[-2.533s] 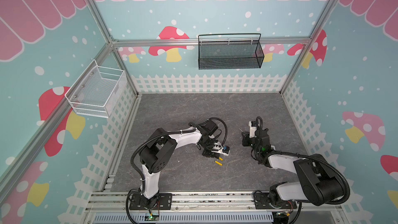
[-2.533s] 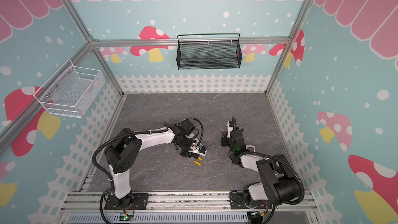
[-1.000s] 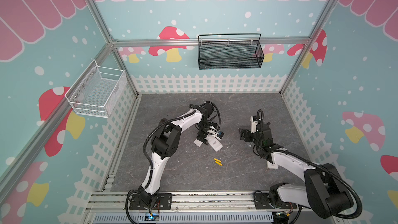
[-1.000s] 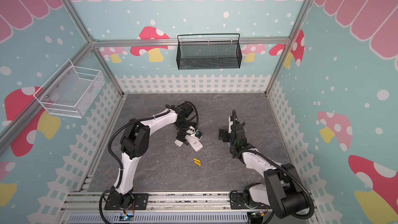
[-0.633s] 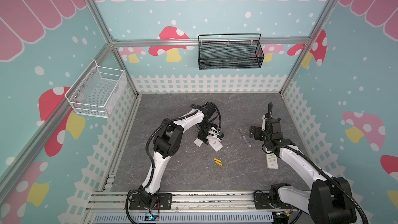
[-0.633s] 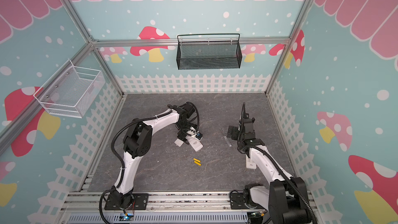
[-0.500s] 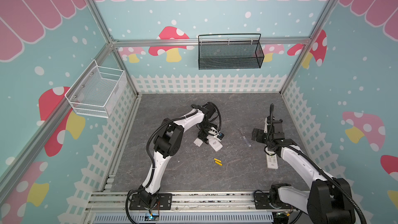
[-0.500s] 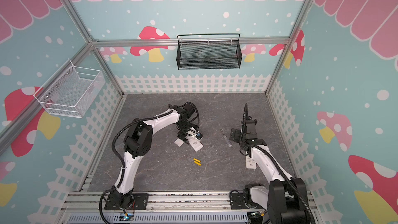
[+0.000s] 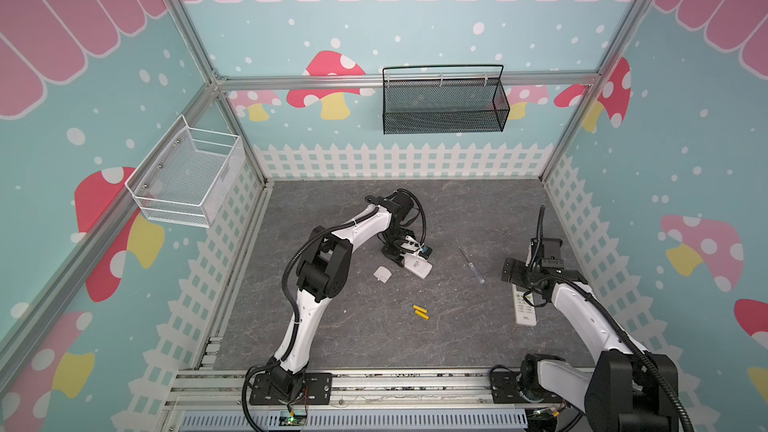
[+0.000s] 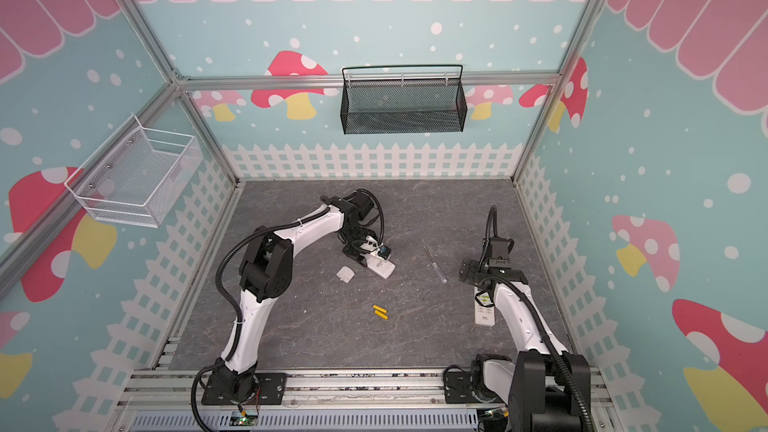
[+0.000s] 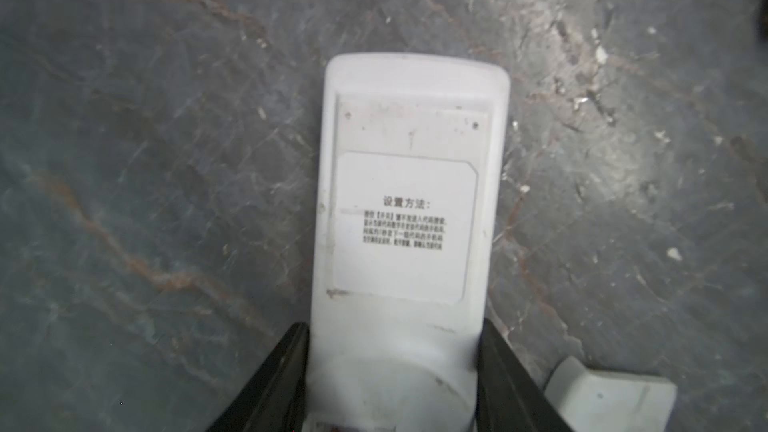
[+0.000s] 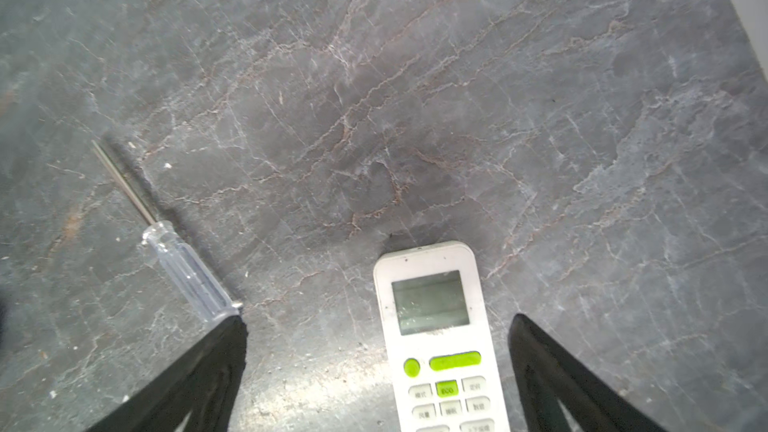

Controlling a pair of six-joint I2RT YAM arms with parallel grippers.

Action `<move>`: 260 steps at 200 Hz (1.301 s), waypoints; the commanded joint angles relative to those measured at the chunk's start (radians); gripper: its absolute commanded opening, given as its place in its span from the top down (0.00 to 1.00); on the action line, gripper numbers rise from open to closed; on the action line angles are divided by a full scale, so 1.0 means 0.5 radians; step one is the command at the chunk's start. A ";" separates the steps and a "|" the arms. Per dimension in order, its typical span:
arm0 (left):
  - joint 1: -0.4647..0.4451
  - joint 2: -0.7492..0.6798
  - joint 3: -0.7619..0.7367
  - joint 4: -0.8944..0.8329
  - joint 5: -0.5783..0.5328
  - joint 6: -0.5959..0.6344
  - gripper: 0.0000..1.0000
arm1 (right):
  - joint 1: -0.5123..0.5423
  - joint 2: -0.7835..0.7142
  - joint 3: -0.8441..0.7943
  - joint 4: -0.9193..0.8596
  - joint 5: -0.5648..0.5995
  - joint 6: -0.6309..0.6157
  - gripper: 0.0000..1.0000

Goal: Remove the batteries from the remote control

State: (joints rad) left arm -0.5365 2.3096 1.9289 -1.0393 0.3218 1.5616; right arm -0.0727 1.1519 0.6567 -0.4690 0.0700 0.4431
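I see left gripper point(image 11: 395, 330) newly clamped on the face-down remote point(image 11: 405, 201); right gripper point(image 12: 378, 321), jaws wide, now over second remote point(image 12: 432, 305) at 3 o'clock. Yellow batteries point(image 9: 420, 312) lie loose, 6 o'clock of clamped remote: probably unloaded.

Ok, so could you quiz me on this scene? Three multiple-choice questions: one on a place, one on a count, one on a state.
1. Where are the yellow batteries? A) in the black basket B) loose on the table C) in the white basket
2. How many remotes are there? A) one B) two C) three
3. How are the right fingers? A) wide open, empty B) shut on the screwdriver C) shut on a battery

1 B: they lie side by side on bare table.
2 B: a face-down remote between the left fingers, and a face-up remote.
3 A: they stand wide apart, clear of the face-up remote's sides.
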 commanded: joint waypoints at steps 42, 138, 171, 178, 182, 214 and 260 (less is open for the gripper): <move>0.306 -0.267 -0.079 0.167 -0.045 -0.347 0.50 | -0.137 0.223 0.095 -0.156 -0.123 -0.134 0.01; 0.783 -1.041 -1.230 0.479 -0.198 -0.696 0.50 | -0.152 0.530 0.107 -0.158 -0.117 -0.131 0.01; 0.874 -1.101 -1.408 0.543 -0.203 -0.761 0.49 | -0.154 0.531 0.098 -0.160 -0.133 -0.134 0.09; 0.878 -1.106 -1.438 0.564 -0.210 -0.761 0.49 | -0.155 0.528 0.093 -0.153 -0.134 -0.135 0.11; 0.881 -1.112 -1.456 0.582 -0.214 -0.763 0.49 | -0.155 0.530 0.092 -0.149 -0.134 -0.135 0.12; 0.887 -1.089 -1.489 0.634 -0.220 -0.793 0.48 | -0.155 0.530 0.084 -0.146 -0.160 -0.144 0.21; 0.881 -1.074 -1.476 0.661 -0.230 -0.785 0.30 | -0.155 0.543 0.077 -0.135 -0.190 -0.159 0.33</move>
State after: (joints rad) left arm -0.0959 1.7893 1.1854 -0.7303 0.2020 1.1725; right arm -0.1444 1.4200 0.6952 -0.5266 -0.0113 0.3679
